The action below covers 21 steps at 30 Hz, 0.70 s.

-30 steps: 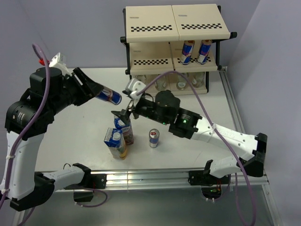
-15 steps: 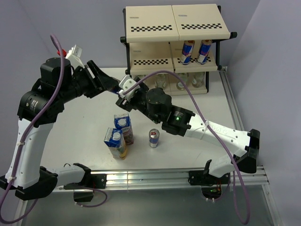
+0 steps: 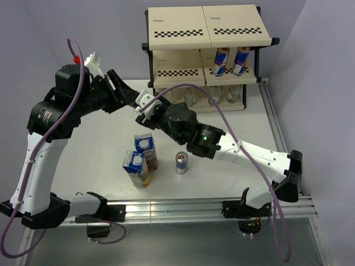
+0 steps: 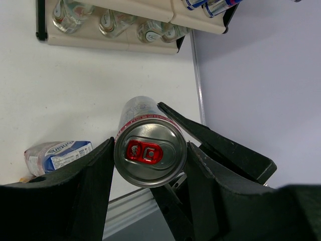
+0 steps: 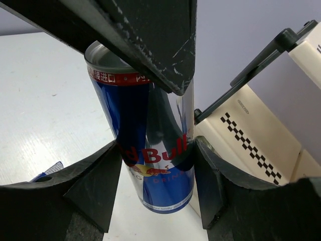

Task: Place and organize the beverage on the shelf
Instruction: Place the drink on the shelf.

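Right hand point(image 5: 156, 145) pinches the can point(image 5: 128, 115) mid-body, left hand point(image 4: 150, 153) clamped near its top (mid-air handover, probably to reach the shelf point(image 3: 177, 19), upper centre).

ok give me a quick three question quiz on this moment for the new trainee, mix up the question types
1. True or false: the left tool and the right tool both clamp the raised can.
2. How many shelved cans stand on the middle tier of the shelf? A one, B two, C four.
3. Fill in: the two cartons stand on the ____, near a loose can.
Key: 1 true. 2 B. 3 table.
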Available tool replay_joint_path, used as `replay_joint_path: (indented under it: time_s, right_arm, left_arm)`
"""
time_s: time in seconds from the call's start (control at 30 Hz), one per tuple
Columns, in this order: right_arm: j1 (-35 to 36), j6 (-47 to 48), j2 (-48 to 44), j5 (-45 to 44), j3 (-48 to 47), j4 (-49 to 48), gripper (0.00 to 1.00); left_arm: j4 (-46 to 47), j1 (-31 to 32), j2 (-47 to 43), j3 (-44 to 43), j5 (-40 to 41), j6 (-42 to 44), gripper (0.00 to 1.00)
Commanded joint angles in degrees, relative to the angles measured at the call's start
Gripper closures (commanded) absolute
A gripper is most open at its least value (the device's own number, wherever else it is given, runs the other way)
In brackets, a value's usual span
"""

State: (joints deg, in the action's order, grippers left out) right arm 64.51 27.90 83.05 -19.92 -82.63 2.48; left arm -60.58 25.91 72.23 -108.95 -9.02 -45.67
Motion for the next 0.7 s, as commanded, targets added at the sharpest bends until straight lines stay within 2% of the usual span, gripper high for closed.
replay_joint_path:
  time_s: [0.0, 0.03, 0.07, 0.17, 0.2, 0.27, 0.3, 0.4, 0.47, 0.5, 0.63, 0.67]
  right_arm:
    - [0.4, 1.9, 1.2, 0.7, -4.8, -0.5, 0.72]
    - [0.4, 2.1, 1.2, 0.8, -5.2, -0.5, 0.84]
    - [0.4, 2.2, 1.3, 1.0, -5.5, -0.6, 1.0]
    - [0.4, 1.8, -0.1, 2.9, -4.4, -2.1, 1.0]
    - [0.4, 1.6, -0.7, 3.7, -3.7, -3.1, 1.0]
    - [0.4, 1.2, -2.8, 5.9, -1.4, -6.7, 1.0]
    - [0.4, 0.9, -3.5, 6.6, -0.7, -7.7, 1.0]
    - [0.4, 0.1, -5.5, 7.5, 1.2, -10.8, 1.0]
    - [0.3, -0.1, -6.0, 6.7, 1.2, -11.4, 1.0]
    - [0.3, -0.1, -5.9, 6.2, 1.0, -11.4, 1.0]
    - [0.3, -0.1, -6.6, 5.6, 1.8, -12.8, 1.0]
    - [0.3, -0.2, -6.6, 5.6, 1.9, -12.9, 1.0]
  left_arm:
    - [6.9, 0.2, -0.8, -3.3, -4.9, -1.0, 1.0]
    - [7.2, 0.2, -0.8, -3.4, -5.2, -0.9, 0.99]
    - [7.3, 0.3, -0.7, -3.6, -5.5, -1.0, 0.98]
    - [7.9, 0.2, -0.9, -3.9, -6.4, -0.2, 0.82]
    - [8.8, 0.2, -1.4, -3.0, -6.7, 0.1, 0.7]
    - [11.3, 0.2, -2.9, -2.2, -7.5, 0.9, 0.58]
    - [11.6, 0.3, -3.3, -2.0, -7.2, 1.2, 0.47]
    - [12.8, 0.2, -4.1, -1.8, -7.2, 2.2, 0.34]
    - [14.8, 0.2, -4.8, -1.0, -8.4, 2.9, 0.29]
    - [15.7, 0.3, -5.2, 0.4, -8.6, 2.8, 0.23]
    - [16.8, 0.3, -5.0, 1.4, -8.7, 2.6, 0.15]
    - [16.7, 0.2, -4.9, 1.4, -8.4, 2.6, 0.08]
